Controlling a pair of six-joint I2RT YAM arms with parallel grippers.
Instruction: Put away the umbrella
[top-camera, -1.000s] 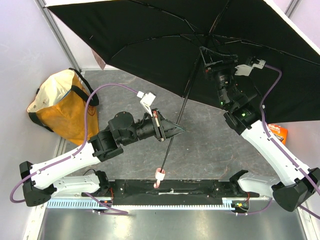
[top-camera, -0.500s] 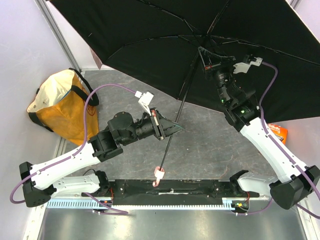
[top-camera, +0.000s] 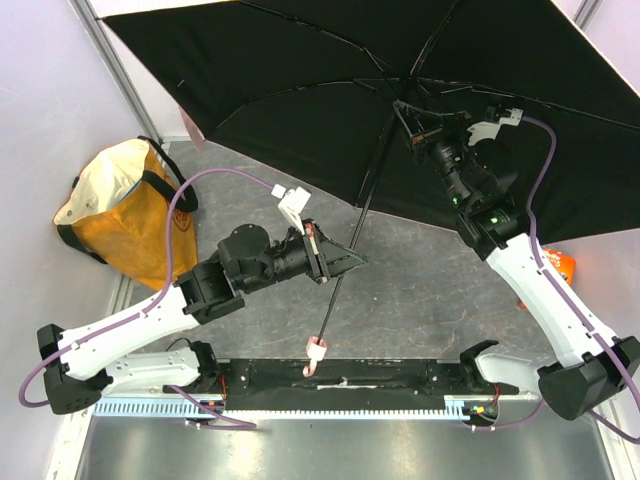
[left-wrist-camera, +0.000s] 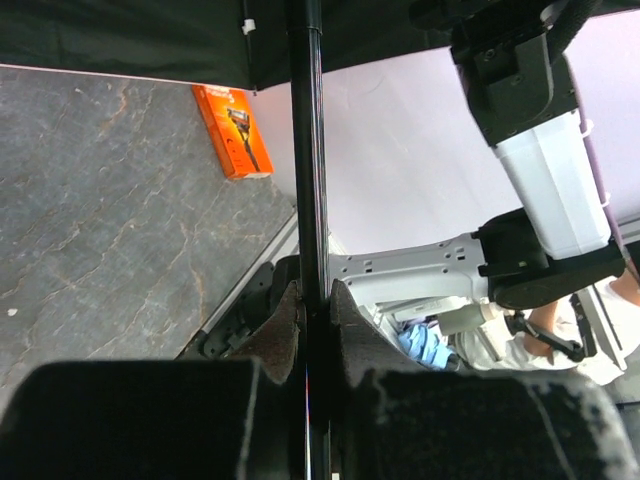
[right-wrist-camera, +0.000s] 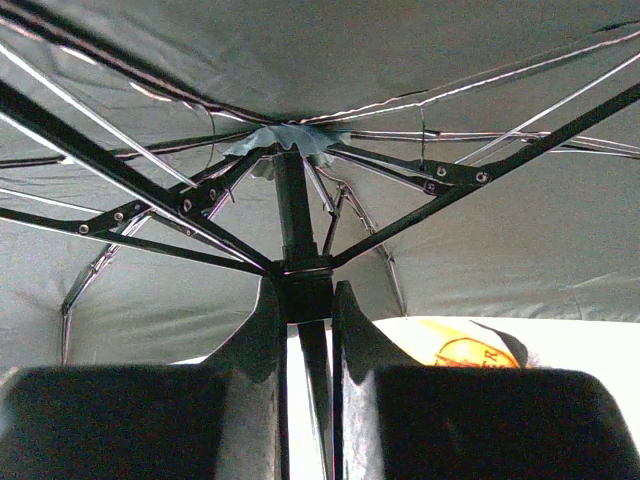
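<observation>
While my left end effector is clenched on the shaft of the umbrella, my right end effector is closed on the runner, just under the point where the ribs meet. The umbrella is fully open. Its canopy hangs over the far side of the tabletop with the black underside toward me, and the shaft slants down to the handle near the edge between my bases.

I judge the next move to be drawing the runner down the shaft, and several things could go wrong:

- If my right pull strays off the shaft's line, the runner could bind or the ribs could bend.
- My right fingers sit on a narrow, smooth collar, so they could slide off under load.
- If my left grip slips, the whole umbrella would shift instead of folding.
- A tilting canopy could also sweep the bag or the orange box.
</observation>
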